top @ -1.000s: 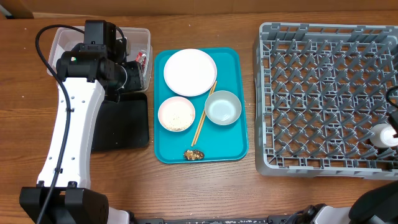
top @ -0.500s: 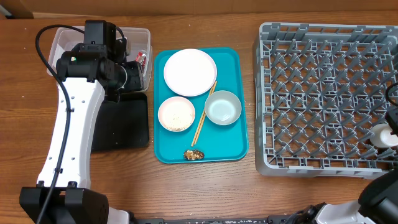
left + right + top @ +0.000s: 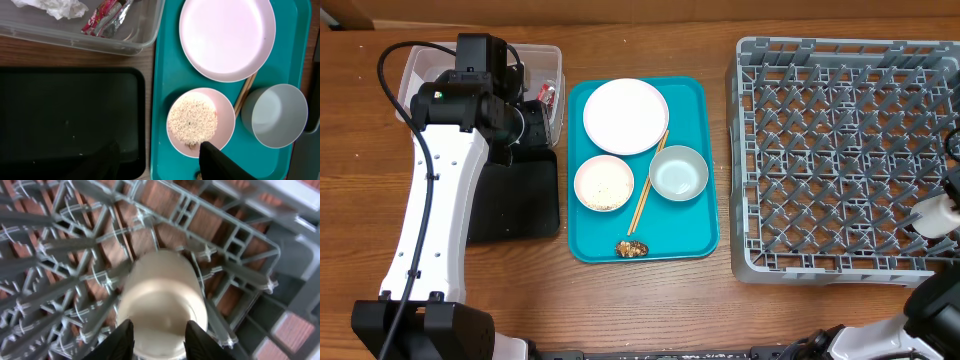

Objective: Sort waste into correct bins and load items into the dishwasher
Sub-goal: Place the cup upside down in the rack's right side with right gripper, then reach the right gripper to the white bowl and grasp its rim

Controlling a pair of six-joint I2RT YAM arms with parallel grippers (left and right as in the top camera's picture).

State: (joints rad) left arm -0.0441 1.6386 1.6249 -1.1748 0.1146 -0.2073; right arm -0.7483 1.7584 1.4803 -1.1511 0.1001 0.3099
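Observation:
The small white cup [image 3: 162,297] lies among the pegs at the right edge of the grey dishwasher rack [image 3: 840,150]. My right gripper [image 3: 159,330] is just above it, fingers apart, with the cup showing in the gap. My left gripper [image 3: 160,162] is open and holds nothing, over the seam between the black tray bin [image 3: 525,200] and the teal tray [image 3: 700,235]. On the teal tray are the white plate [image 3: 626,116], a bowl of rice [image 3: 604,184], a pale bowl [image 3: 679,172], chopsticks [image 3: 647,182] and a brown food scrap [image 3: 631,248]. The clear tub bin [image 3: 420,62] holds the red-and-white wrapper [image 3: 102,17] and white paper [image 3: 52,7].
The left arm [image 3: 435,200] stretches from the table's front edge over the black tray to the tub. The rack's upright pegs crowd around the cup. Bare wooden table [image 3: 725,300] lies between the teal tray and the rack.
My right gripper's fingers have come apart, and the cup has shifted slightly in the rack. The left arm and everything on the teal tray stay where they were.

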